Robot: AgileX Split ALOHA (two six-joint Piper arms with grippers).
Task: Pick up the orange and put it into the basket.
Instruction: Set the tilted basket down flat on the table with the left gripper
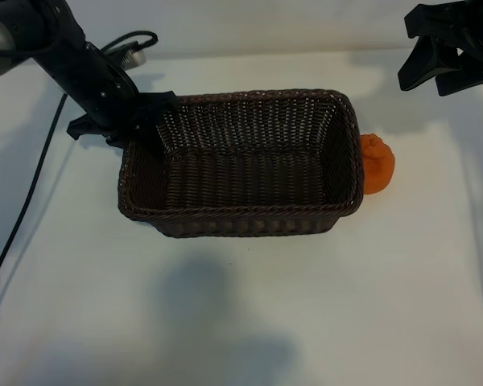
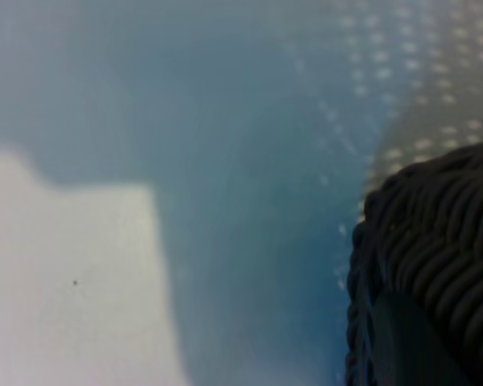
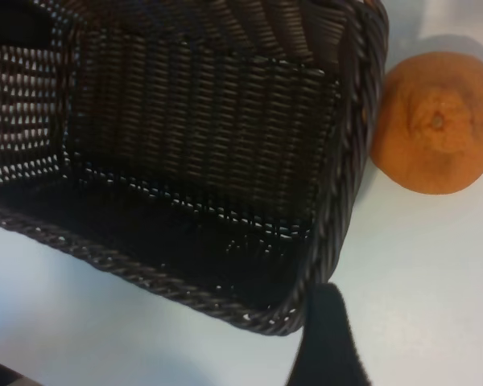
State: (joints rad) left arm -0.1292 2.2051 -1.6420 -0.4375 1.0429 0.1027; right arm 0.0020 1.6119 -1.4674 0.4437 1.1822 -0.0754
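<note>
Orange (image 1: 377, 164) lay on the table (image 1: 241, 322), touching the basket's (image 1: 241, 217) right outer wall, while the left gripper (image 1: 141, 121) clamped the basket's far-left rim and the right gripper (image 1: 443, 60) hovered open far-right.

No readable text, label, brand, number or sign on anything in view.

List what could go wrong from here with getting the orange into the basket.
The orange sits tight against the wicker basket, so a finger of the open right pincer may catch the rim instead of sliding between. A nudge could roll the orange away. The left pincer grips the far rim; tugging might shift the basket.
</note>
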